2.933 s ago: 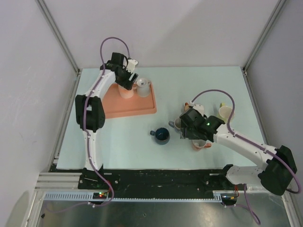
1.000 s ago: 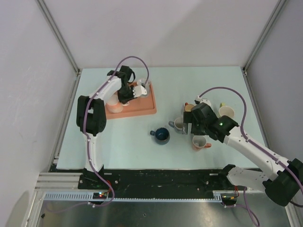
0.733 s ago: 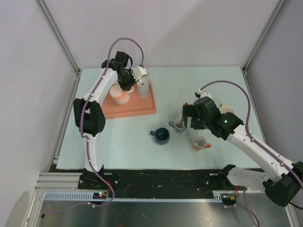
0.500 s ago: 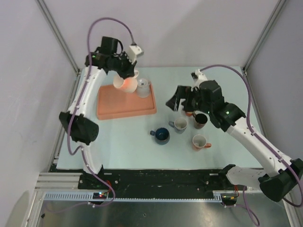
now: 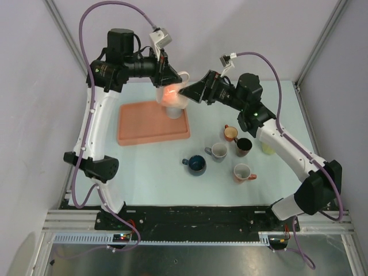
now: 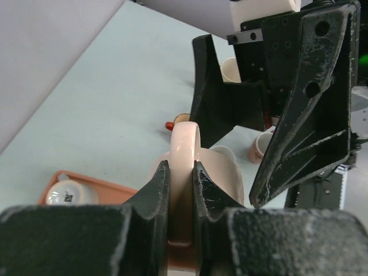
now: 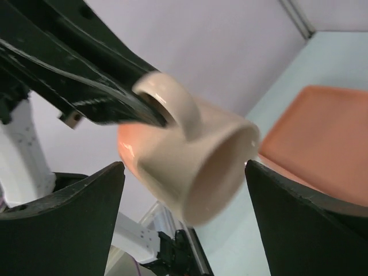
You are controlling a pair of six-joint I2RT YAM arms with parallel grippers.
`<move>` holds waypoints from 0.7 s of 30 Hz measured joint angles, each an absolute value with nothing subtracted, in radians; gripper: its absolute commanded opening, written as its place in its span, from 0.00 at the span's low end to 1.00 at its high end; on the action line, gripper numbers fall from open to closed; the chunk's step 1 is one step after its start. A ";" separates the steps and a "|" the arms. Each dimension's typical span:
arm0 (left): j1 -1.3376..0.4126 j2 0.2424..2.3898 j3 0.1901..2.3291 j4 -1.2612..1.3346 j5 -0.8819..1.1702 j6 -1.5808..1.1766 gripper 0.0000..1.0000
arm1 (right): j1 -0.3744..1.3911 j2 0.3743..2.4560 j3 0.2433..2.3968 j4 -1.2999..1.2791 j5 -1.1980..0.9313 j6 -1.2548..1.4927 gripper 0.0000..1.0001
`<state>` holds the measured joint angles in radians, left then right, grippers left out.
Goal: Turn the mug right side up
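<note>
The mug (image 5: 170, 94), cream and pink, hangs in the air above the far edge of the orange tray (image 5: 144, 126). My left gripper (image 5: 173, 78) is shut on its handle (image 6: 185, 144). In the right wrist view the mug (image 7: 190, 164) lies tilted on its side, handle up, its mouth facing down and toward the camera. My right gripper (image 5: 187, 92) faces it from the right, open, with one finger (image 7: 63, 224) on each side of the mug's body and a gap to both. From the left wrist, the right gripper's black fingers (image 6: 305, 109) loom just behind the mug.
A pale mug (image 5: 174, 110) stands at the tray's far right corner. Several more mugs stand on the table to the right: orange (image 5: 231, 133), dark brown (image 5: 243, 146), grey (image 5: 217, 151), dark blue (image 5: 196, 164), pink (image 5: 243, 172), and one yellowish (image 5: 267, 145) behind the right arm.
The left arm has lifted the mug off the tray and swung it up and right. The right arm has left the table mugs and risen to meet it, fingers around the mug.
</note>
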<state>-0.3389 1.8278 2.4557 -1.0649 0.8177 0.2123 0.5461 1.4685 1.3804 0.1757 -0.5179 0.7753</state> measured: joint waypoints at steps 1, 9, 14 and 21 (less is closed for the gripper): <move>-0.344 1.830 2.456 -1.066 0.825 0.204 0.00 | 0.550 1.477 1.388 0.200 -0.528 0.789 0.81; -0.343 1.833 2.471 -1.057 0.836 0.179 0.00 | 0.565 1.567 1.438 0.342 -0.603 0.939 0.08; -0.318 1.833 2.474 -1.033 0.821 0.179 0.84 | 0.554 1.586 1.467 0.358 -0.620 1.008 0.00; -0.310 1.833 2.468 -0.989 0.696 0.136 1.00 | 0.700 1.576 1.528 -0.106 -0.451 0.604 0.00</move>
